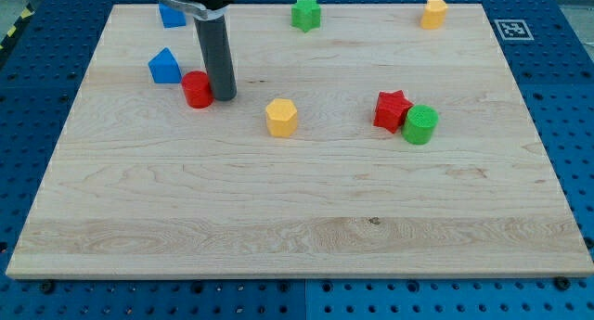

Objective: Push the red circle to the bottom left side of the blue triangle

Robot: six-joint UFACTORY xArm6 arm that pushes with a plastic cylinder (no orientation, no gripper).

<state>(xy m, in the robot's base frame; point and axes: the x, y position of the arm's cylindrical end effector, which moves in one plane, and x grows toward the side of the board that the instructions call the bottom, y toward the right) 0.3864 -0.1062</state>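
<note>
The red circle [197, 88] sits on the wooden board at the view's upper left. A blue block with a pointed top [164, 67] stands just up and left of it, a small gap between them. A second blue block [172, 15] lies near the board's top edge, partly behind the arm. My tip [225, 97] rests on the board right against the red circle's right side.
A yellow hexagon [281, 117] lies near the middle. A red star [392, 109] touches a green circle [420, 124] at the right. A green star [305, 13] and a yellow block [433, 12] sit near the top edge.
</note>
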